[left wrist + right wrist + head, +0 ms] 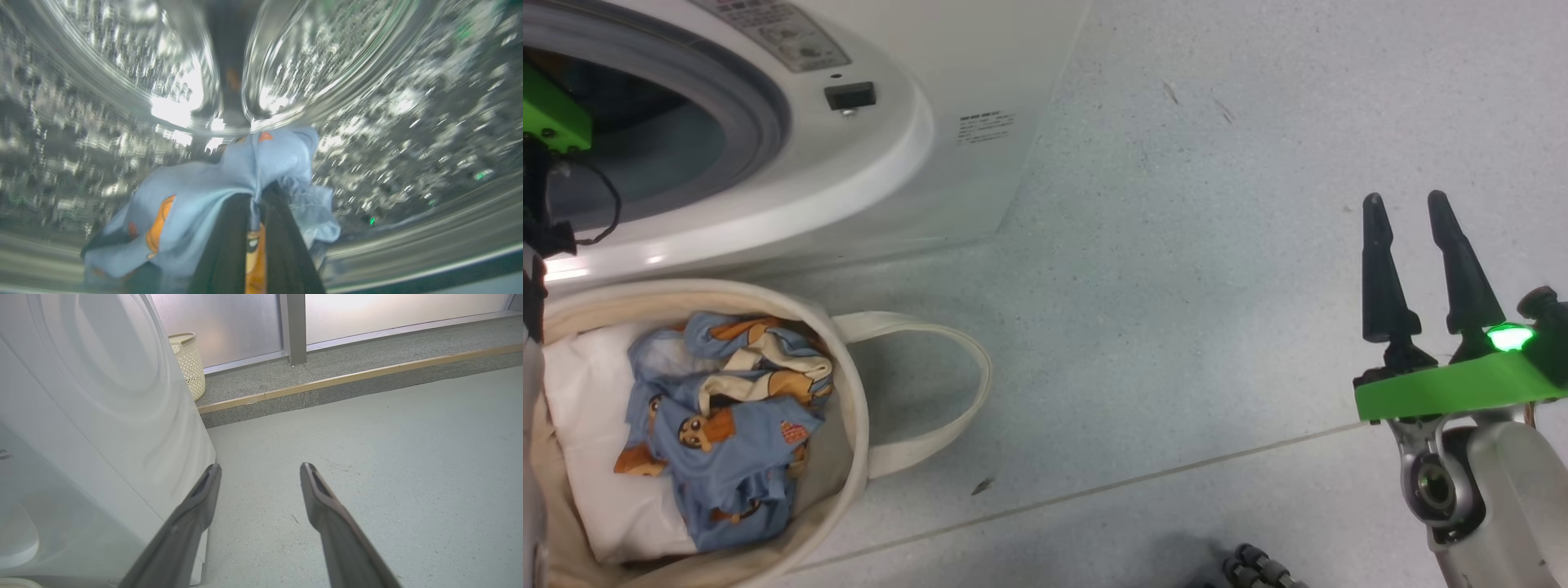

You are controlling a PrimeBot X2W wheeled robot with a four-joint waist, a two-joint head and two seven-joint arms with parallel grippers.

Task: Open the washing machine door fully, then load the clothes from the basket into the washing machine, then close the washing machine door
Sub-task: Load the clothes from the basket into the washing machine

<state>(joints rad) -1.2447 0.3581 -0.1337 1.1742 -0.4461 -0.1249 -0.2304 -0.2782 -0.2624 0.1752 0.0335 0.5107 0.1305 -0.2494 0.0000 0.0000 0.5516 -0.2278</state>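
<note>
— What is your left pincer (257,195) doing right now?
— You are holding it inside the washing machine (874,155), deep in the shiny perforated drum (408,122). Its fingers are pressing together on a piece of the clothes (192,196), and the blue printed fabric is draping over both of them. You cannot tell whether the fabric is touching the drum wall.
— And your right pincer (1405,200)?
— It is hovering over the floor (1176,286), off to the right of the machine, with its fingers standing wide apart and gripping nothing.
— Where are the other clothes lying?
— They are lying crumpled in the basket (848,425), on top of a white cloth (584,425). The basket is sitting on the floor just in front of the machine's opening, with one strap handle (968,384) flopping out toward your right.
</note>
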